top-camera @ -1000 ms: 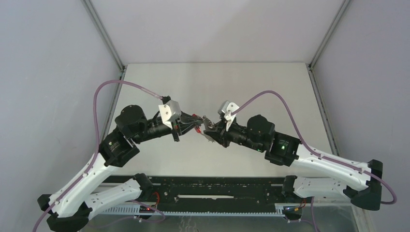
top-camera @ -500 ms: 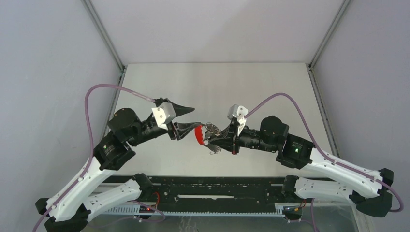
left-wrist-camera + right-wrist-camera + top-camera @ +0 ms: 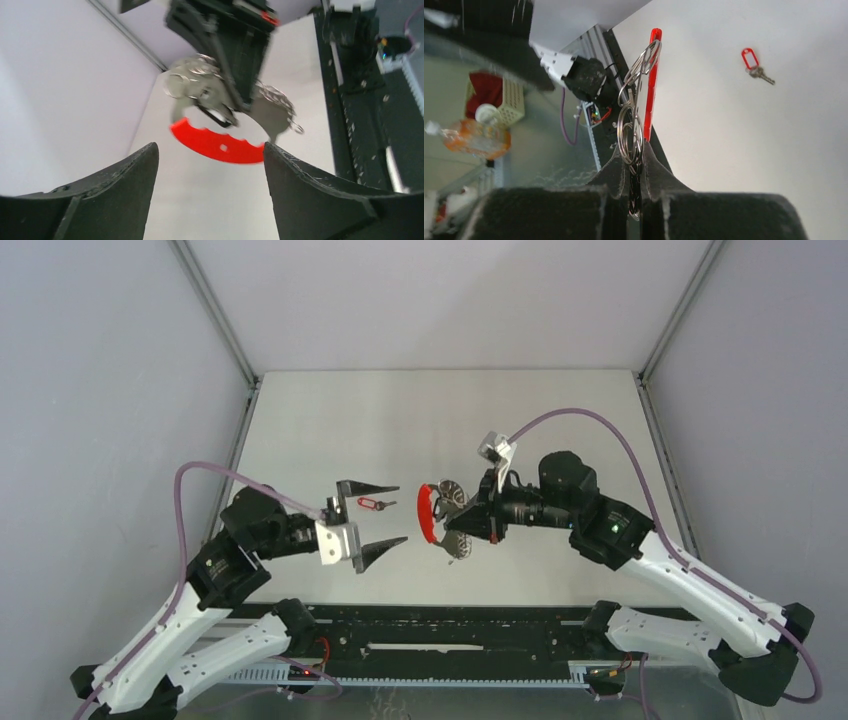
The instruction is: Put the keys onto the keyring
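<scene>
Red-tagged key on table below wide-parted left gripper; right gripper clamped on keyring.

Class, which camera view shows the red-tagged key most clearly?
Right wrist: the red-tagged key lies unobstructed on the table, tag and blade distinct. Top external shows it only small; left wrist does not show it.

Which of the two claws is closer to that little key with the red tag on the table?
Left. Seen from above, the red-tagged key lies in the gap of the open left gripper. The right gripper, shut on the keyring, sits farther off to the key's right.
</scene>
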